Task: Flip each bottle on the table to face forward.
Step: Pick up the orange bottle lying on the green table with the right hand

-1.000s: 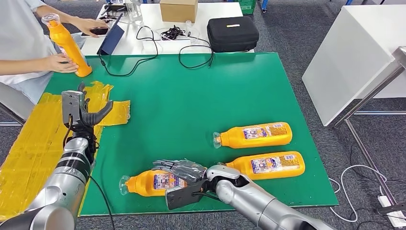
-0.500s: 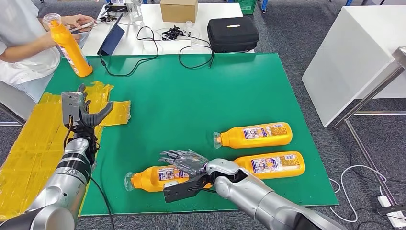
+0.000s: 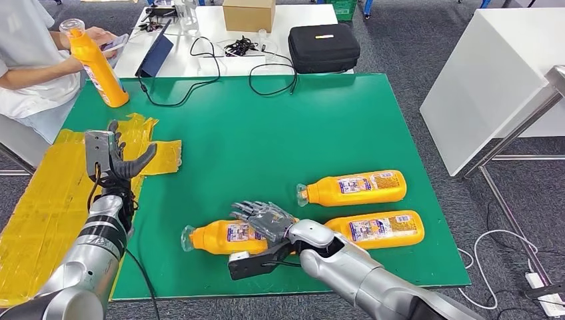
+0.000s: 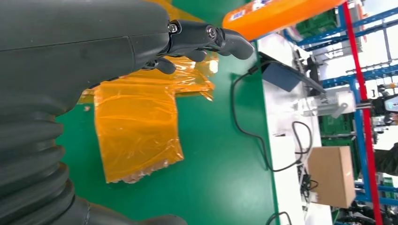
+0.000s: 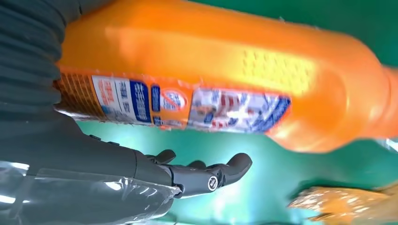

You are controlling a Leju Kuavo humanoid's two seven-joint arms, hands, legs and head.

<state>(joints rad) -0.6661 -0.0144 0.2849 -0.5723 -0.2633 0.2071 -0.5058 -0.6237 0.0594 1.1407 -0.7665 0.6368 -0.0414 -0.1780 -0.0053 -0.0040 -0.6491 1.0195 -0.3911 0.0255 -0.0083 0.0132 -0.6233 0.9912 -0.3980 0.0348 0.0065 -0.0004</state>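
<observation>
Three orange bottles lie on the green table [image 3: 266,127] with labels up: a near-left bottle [image 3: 220,238], a far-right bottle [image 3: 353,188] and a near-right bottle [image 3: 380,229]. My right hand [image 3: 266,222] is open against the near-left bottle [image 5: 211,70] at its base end, its fingers [image 5: 206,176] stretched out past the bottle. My left hand [image 3: 113,160] is raised over the yellow film [image 3: 40,207], fingers [image 4: 206,37] apart and holding nothing. At the far left corner a fourth bottle [image 3: 100,67] stands upright beside a person.
Behind the green table stands a white table with a black case [image 3: 323,45], a cardboard box [image 3: 248,13] and cables [image 3: 200,73] trailing onto the green surface. Another white table [image 3: 493,73] stands to the right. The person's arm [image 3: 33,70] reaches in at far left.
My right hand has drawn the near-left bottle rightwards and a little farther from me. The person has let go of the upright bottle. My left hand has barely moved.
</observation>
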